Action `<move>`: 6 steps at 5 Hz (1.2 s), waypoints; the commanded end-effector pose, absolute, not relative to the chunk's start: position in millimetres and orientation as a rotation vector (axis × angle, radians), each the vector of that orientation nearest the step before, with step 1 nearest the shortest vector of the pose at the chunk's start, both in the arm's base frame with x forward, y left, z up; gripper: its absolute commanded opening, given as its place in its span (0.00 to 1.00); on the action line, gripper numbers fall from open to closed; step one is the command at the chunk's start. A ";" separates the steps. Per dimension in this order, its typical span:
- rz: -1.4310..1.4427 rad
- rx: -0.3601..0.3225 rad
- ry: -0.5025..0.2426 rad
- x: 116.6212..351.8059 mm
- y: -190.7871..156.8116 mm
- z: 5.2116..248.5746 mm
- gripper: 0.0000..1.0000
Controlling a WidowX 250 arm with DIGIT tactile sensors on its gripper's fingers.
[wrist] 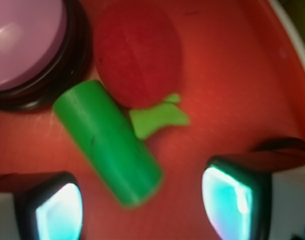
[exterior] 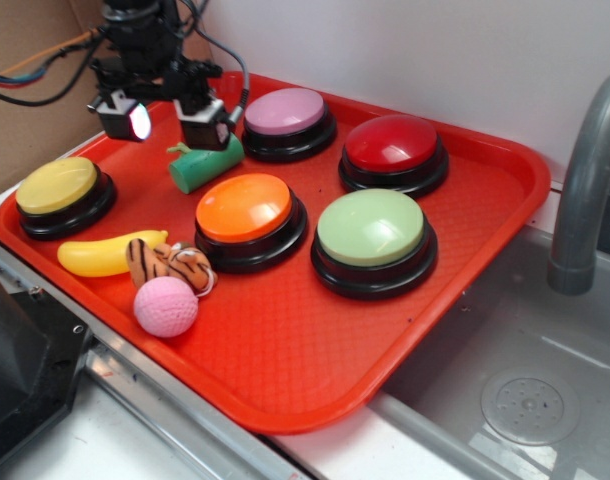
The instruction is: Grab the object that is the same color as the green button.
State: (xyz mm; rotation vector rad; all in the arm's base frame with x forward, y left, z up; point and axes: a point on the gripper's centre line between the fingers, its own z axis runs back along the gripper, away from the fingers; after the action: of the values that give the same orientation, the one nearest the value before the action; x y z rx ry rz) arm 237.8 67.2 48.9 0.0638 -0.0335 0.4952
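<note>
You have a red tray [exterior: 465,330] lying across the worktop [exterior: 135,440] beside a sink [exterior: 545,400] with a grey tap [exterior: 585,180] at the right. On the tray stand five dome buttons on black bases: the green button [exterior: 370,228] towards the right front, an orange button [exterior: 243,208] just left of it, a red button [exterior: 391,142] behind it, a purple button [exterior: 285,110] at the back, and a yellow button [exterior: 56,185] well apart at the left edge. Near the front left you see a yellow banana [exterior: 95,257], a striped brown toy [exterior: 170,263] touching it, and a pink ball [exterior: 166,305] just in front of those. The green cylinder [exterior: 205,165] lies on its side on the tray between the purple and orange buttons, tilted. Your gripper [exterior: 170,118] hangs just above and behind it, fingers [exterior: 205,125] spread wide apart and holding nothing. In the wrist view the green cylinder [wrist: 110,142] lies diagonally between the two fingers [wrist: 230,197], nearer the left one, touching neither. A dark red ball [wrist: 137,52] sits just beyond it, a pale green leaf shape [wrist: 160,117] lies against the cylinder's side, and the purple button [wrist: 25,40] fills the upper left corner.
</note>
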 end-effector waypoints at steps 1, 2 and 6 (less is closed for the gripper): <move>0.485 0.021 -0.065 248.7 73.9 32.8 1.00; 0.500 0.019 -0.072 245.2 70.6 30.5 0.35; 0.314 0.063 -0.043 245.2 64.9 96.3 0.00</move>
State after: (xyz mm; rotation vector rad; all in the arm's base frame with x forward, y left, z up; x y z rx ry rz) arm 239.4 58.6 76.6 0.0528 0.0257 0.3403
